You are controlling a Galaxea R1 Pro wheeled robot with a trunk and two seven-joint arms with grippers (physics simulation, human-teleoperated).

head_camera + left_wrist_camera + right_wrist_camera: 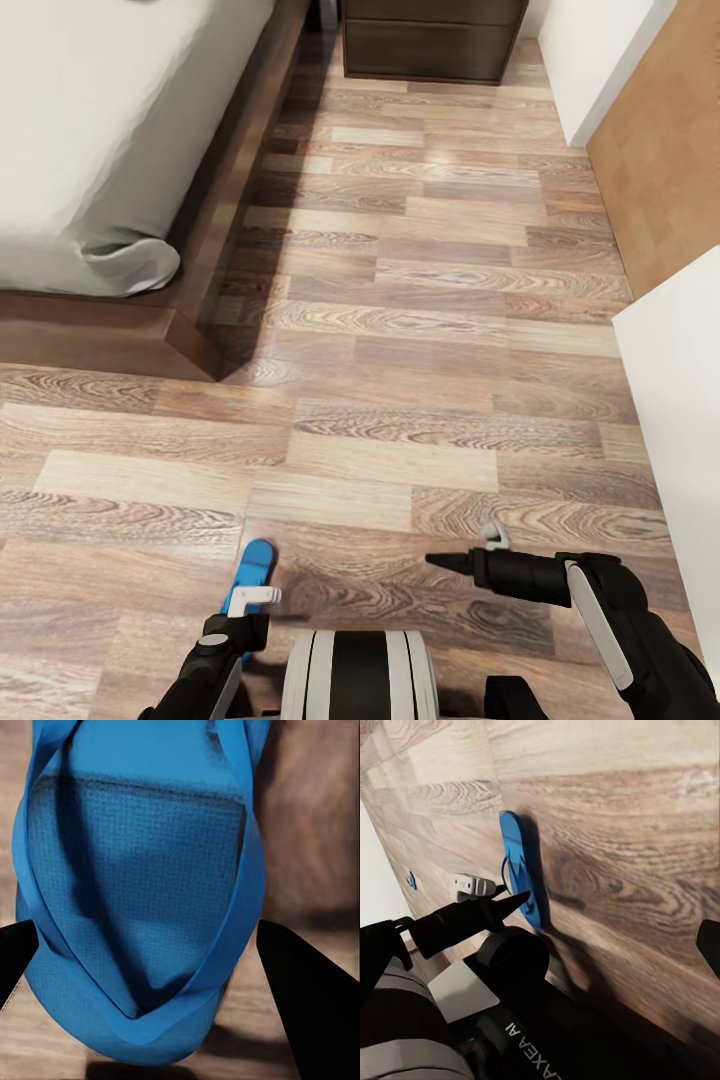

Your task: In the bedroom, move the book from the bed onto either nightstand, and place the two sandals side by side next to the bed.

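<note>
One bright blue sandal (256, 562) lies on the wood floor just in front of my base. My left gripper (250, 600) hangs right over it, open. In the left wrist view the sandal (142, 892) sits between the two dark fingers (307, 1005), strap side facing the camera; I cannot tell whether they touch it. The right wrist view shows the same sandal (519, 866) beside the left gripper. My right gripper (460, 548) is open and holds nothing, low at the right. The bed (90, 140), with its grey-white mattress and dark frame, is at the upper left. The book is out of view.
A dark wooden piece with drawer fronts (430, 45) stands at the far end beside the bed; I cannot tell whether it is the nightstand. White walls (675, 400) and a brown panel (665, 150) close the right side. A tiny blue thing (411, 879) lies far off.
</note>
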